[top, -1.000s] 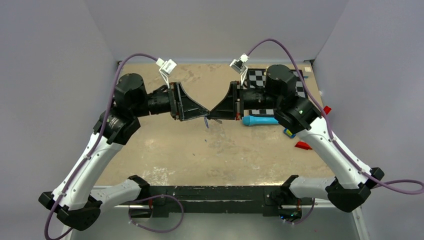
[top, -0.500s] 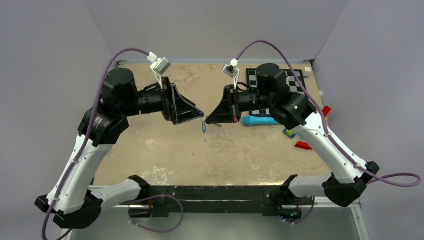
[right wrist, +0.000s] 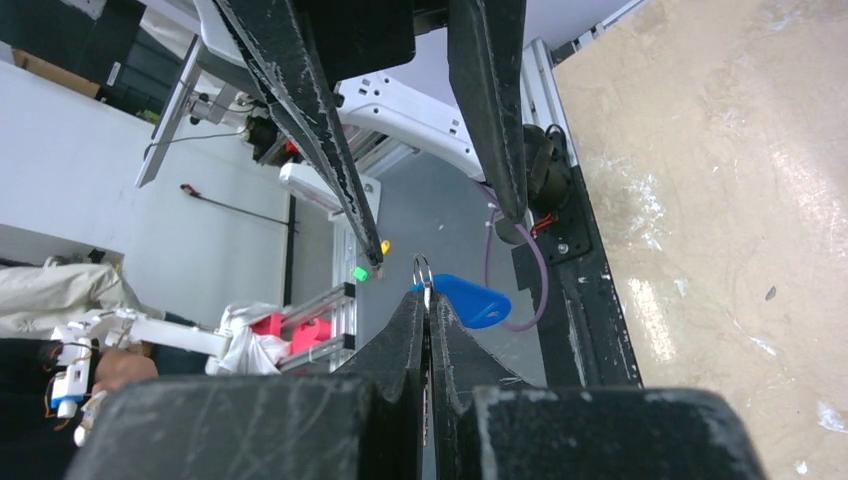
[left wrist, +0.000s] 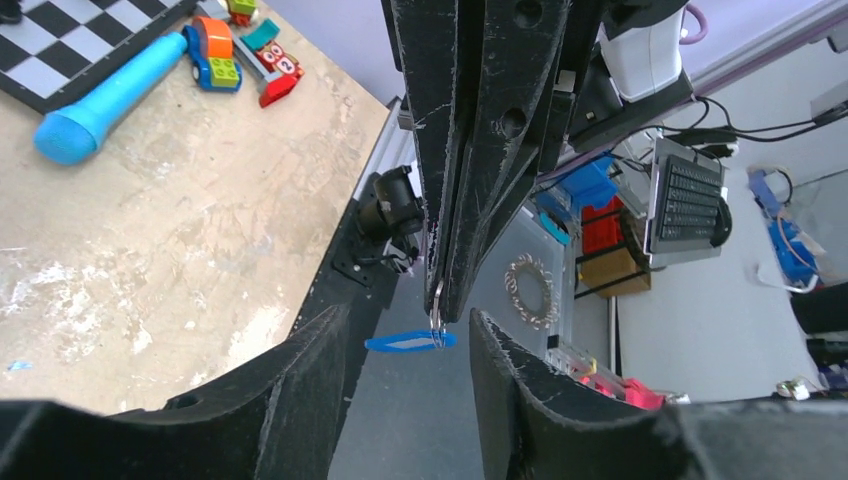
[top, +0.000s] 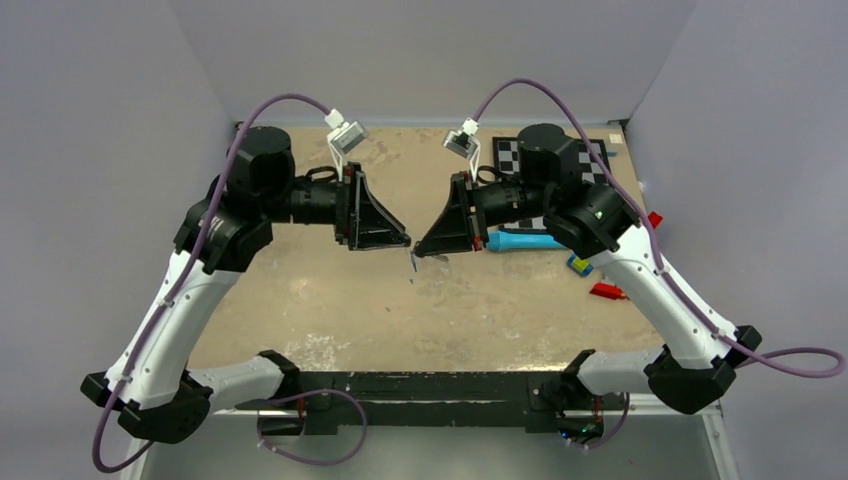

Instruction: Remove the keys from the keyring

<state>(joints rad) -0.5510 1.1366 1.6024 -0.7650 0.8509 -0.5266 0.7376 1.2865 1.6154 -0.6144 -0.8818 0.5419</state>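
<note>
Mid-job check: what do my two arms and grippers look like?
The left arm and right arm match: white links, black joints, a purple cable looping to a small white wrist camera. The left gripper and right gripper are black, wedge-shaped, with scuffed fingers. A green light glows on the right arm.

No digit reads on any small red block [left wrist: 279,70] at the bench's [left wrist: 150,220] far right.

Bare counter [top: 320,300] open to the left and front, left hand [top: 406,242] and right hand [top: 420,251] nearly tip to tip mid-counter, keys [top: 413,262] dangling between, blue tube [top: 520,241], checkerboard [top: 512,152] and small blocks [top: 578,265] crowding the right
</note>
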